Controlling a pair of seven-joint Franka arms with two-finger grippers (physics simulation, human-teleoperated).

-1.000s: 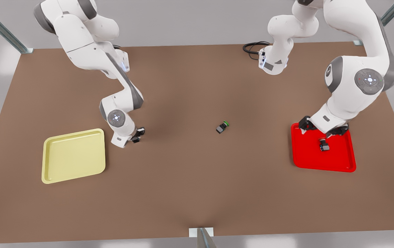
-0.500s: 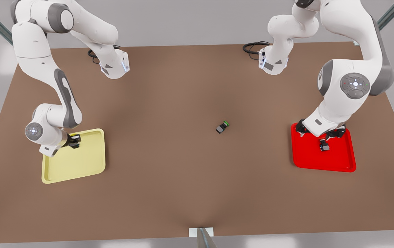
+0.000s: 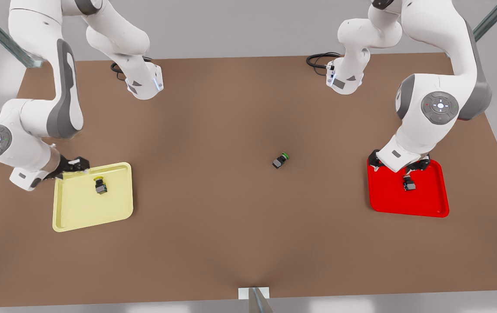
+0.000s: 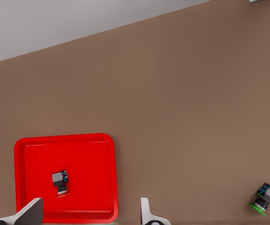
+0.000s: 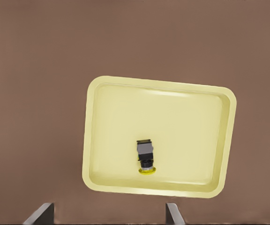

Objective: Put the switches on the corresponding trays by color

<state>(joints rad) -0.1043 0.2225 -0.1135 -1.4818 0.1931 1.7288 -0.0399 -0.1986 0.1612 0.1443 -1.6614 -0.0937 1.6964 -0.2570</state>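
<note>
The small yellow-capped dark switch (image 3: 100, 186) lies in the pale yellow rounded tray (image 3: 74, 213), just beyond the right end effector (image 3: 74, 166), whose fingers are spread and empty. The red-capped dark switch (image 3: 409, 184) lies in the bright red tray (image 3: 426, 204), just below the left end effector (image 3: 398, 167), likewise spread. The brown surface (image 3: 231, 226) carries both trays.

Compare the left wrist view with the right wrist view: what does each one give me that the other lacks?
Left wrist view alone: the red tray with the red-capped switch lying inside it, plus the green-capped switch on the table. Right wrist view alone: the yellow tray holding the yellow-capped switch. Both share the brown table and an open, empty hand: the left hand and the right hand.
</note>
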